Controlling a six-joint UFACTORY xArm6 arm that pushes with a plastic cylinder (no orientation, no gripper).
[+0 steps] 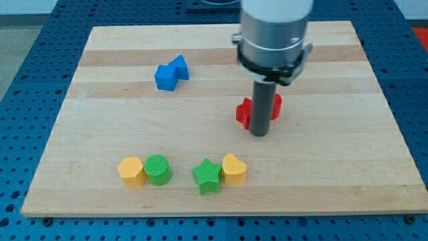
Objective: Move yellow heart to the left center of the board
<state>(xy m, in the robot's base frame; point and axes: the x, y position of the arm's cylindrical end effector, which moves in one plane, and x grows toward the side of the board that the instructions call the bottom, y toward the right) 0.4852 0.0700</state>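
Note:
The yellow heart (pixel 234 169) lies near the view's bottom, right of centre, touching the right side of a green star (pixel 206 175). My tip (pixel 259 134) rests on the board above and slightly right of the heart, a clear gap away from it. The rod stands in front of a red block (pixel 245 112) and partly hides it; the red block's shape cannot be made out. The tip is at the red block's lower edge.
A yellow block (pixel 131 171) touches a green cylinder (pixel 158 169) at the bottom left. Two blue blocks (pixel 170 72) sit together at the upper left. The wooden board (pixel 100 120) ends in edges on all sides over a blue perforated table.

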